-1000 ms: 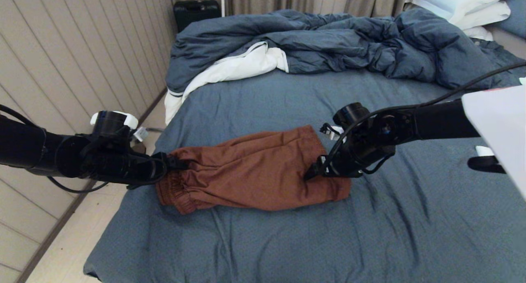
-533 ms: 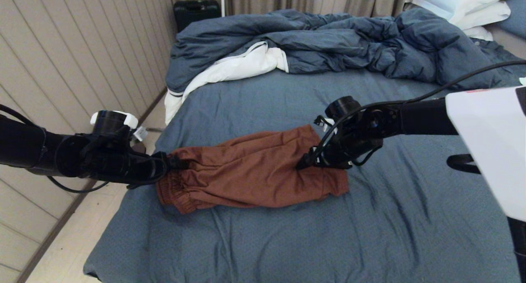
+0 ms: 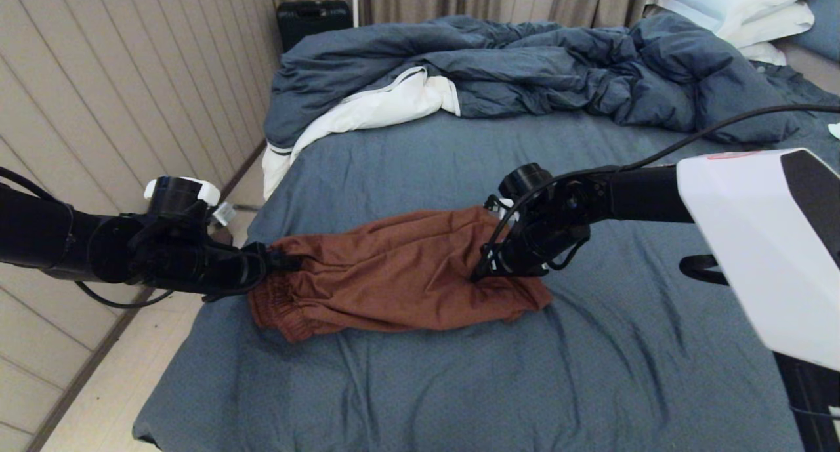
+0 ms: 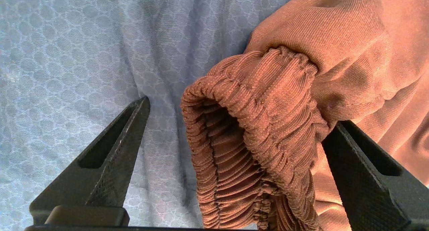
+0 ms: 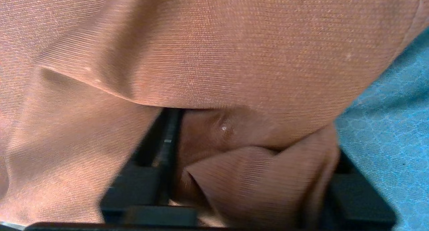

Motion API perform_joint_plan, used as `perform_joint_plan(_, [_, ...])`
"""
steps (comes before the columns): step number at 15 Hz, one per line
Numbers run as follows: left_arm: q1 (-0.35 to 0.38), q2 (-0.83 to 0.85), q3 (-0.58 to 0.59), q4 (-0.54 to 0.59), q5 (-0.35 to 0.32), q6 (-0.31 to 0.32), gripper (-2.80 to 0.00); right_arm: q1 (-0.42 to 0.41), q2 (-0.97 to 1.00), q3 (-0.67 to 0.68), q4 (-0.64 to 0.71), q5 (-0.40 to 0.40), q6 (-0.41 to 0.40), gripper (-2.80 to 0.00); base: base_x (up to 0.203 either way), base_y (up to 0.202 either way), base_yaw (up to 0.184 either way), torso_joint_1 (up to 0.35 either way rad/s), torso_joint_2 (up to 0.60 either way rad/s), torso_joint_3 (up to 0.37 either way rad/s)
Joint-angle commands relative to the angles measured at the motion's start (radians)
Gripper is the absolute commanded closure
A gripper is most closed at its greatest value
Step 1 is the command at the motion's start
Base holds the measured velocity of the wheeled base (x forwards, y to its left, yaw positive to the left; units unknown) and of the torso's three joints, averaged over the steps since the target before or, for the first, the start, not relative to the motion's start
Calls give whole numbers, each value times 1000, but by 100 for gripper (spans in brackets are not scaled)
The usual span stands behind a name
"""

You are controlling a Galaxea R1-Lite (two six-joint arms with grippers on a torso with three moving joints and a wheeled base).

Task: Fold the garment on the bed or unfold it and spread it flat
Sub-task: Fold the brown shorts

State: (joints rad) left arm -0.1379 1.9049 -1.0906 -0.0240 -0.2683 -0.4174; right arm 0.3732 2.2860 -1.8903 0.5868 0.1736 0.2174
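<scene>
You see rust-brown matt woven shorts (image 3: 394, 278), finely twilled, their ribbed elastic waistband (image 4: 254, 147) bunched between your left gripper's (image 4: 234, 130) matt black, cross-hatched plastic fingers (image 4: 114, 157). Beneath it lies a slate-blue bed sheet (image 4: 67, 56) of soft cloth with a honeycomb weave. Your right gripper (image 5: 248, 177) shows smooth black plastic.

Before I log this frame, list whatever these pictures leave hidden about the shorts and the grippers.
- Right gripper: fingertips buried under garment folds in the right wrist view; closure unreadable.
- Drawstring and logo: unseen in any view.
- Left gripper: open around the waistband; head view blocks it with the wrist.
</scene>
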Motion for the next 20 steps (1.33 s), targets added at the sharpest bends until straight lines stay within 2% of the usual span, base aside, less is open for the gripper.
perform_joint_plan(1, [0,-6,2,-1,-2,-3,-280,3,4,-6,5,6,2,0,0,0,0,0,0,0])
perform_joint_plan(6, [7,-29,6,-1,-2,-4,-280,-17,-32,12,7,5,5,0,0,0,0,0,0,0])
perform_joint_plan(11, [9,-49,14,-1,-3,-4,-280,-134,-90,77,6,1,-26,0,0,0,0,0,0,0])
perform_joint_plan(16, [12,-53,15,-1,-3,-4,-280,-217,-138,110,5,4,-50,0,0,0,0,0,0,0])
perform_joint_plan(20, [15,-52,15,-1,-3,-4,-280,-222,-137,131,0,7,-55,0,0,0,0,0,0,0])
